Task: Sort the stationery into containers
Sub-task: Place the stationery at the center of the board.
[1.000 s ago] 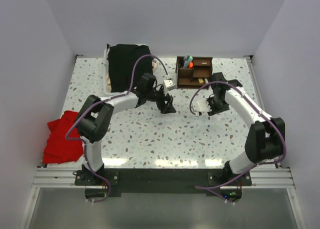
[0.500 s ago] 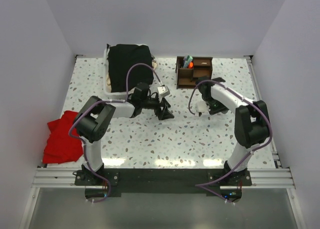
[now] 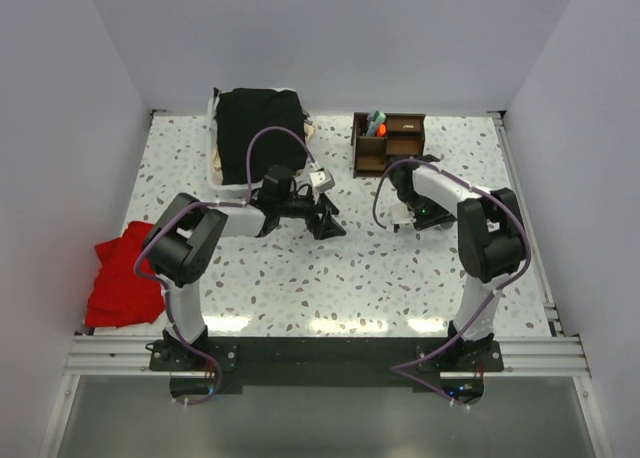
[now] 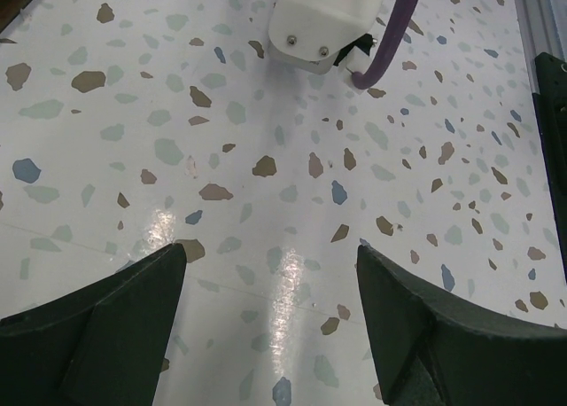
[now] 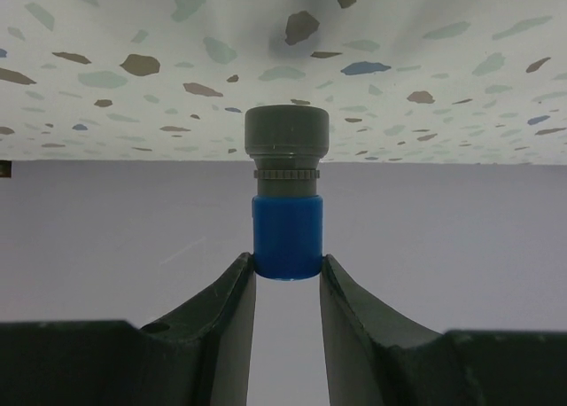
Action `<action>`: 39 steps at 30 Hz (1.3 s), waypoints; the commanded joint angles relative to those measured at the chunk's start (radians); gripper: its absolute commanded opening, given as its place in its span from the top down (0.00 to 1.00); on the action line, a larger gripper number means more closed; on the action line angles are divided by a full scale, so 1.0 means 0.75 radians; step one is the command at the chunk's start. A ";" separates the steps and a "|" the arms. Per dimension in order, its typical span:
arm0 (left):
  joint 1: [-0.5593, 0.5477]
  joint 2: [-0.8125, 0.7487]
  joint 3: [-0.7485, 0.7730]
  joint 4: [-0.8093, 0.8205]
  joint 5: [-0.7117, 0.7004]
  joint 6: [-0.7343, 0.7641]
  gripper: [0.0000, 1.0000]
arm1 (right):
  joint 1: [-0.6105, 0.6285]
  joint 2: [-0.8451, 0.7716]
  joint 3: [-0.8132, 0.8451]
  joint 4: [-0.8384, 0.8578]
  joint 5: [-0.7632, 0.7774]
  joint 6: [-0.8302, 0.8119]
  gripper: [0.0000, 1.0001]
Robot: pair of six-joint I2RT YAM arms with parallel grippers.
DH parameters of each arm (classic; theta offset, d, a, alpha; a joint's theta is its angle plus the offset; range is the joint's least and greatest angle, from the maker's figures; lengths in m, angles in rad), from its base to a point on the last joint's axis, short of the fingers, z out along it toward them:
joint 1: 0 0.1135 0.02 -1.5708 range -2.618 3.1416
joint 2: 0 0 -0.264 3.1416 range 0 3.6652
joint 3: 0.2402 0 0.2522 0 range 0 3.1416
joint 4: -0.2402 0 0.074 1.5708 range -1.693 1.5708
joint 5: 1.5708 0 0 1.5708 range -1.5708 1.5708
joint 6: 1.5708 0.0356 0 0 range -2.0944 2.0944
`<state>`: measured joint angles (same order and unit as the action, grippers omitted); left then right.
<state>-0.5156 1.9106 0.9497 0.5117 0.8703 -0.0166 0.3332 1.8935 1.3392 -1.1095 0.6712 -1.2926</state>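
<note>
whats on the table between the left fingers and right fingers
No items: the top external view shows bare speckled tabletop between the left fingers and right fingers, with only the right arm's purple cable looping there.

I note: worktop (image 3: 300,278) white, flecked brown, blue, green. In my right hand (image 5: 286,269), sharpener (image 5: 285,220) half blue, half grey. Dark brown organiser (image 3: 362,160); red cloth (image 3: 120,278); black cloth (image 3: 255,128).

Tabletop (image 3: 350,268) free at centre; organiser (image 3: 390,143) and black cloth (image 3: 258,128) block far edge.
</note>
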 commanded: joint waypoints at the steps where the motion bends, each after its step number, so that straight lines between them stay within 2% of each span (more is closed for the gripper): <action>1: 0.008 -0.044 0.006 0.066 0.034 -0.023 0.17 | 0.006 0.038 0.049 0.003 0.079 0.020 0.96; 3: 0.008 -0.036 0.010 0.062 0.030 -0.023 0.17 | 0.006 0.052 0.051 0.013 0.077 0.020 0.94; 7: 0.008 -0.028 0.022 0.050 0.030 -0.023 0.18 | 0.006 0.055 0.041 0.037 0.070 0.014 0.82; 25: 0.008 -0.038 0.008 0.042 0.032 -0.007 0.18 | 0.028 0.091 0.055 0.013 0.056 0.114 0.59; 28: 0.010 -0.036 0.008 0.048 0.032 -0.009 0.18 | 0.026 0.087 0.051 0.013 0.048 0.118 0.52; 33: 0.008 -0.036 0.014 0.048 0.032 -0.013 0.18 | 0.026 0.085 0.072 -0.032 0.036 0.151 0.52; 39: 0.012 -0.050 0.071 -0.097 0.048 0.069 0.18 | 0.028 0.010 0.180 -0.175 -0.021 0.191 0.51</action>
<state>-0.5152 1.9106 0.9524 0.4885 0.8795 -0.0235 0.3489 1.9591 1.3888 -1.1252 0.6556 -1.1847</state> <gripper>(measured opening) 0.823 0.485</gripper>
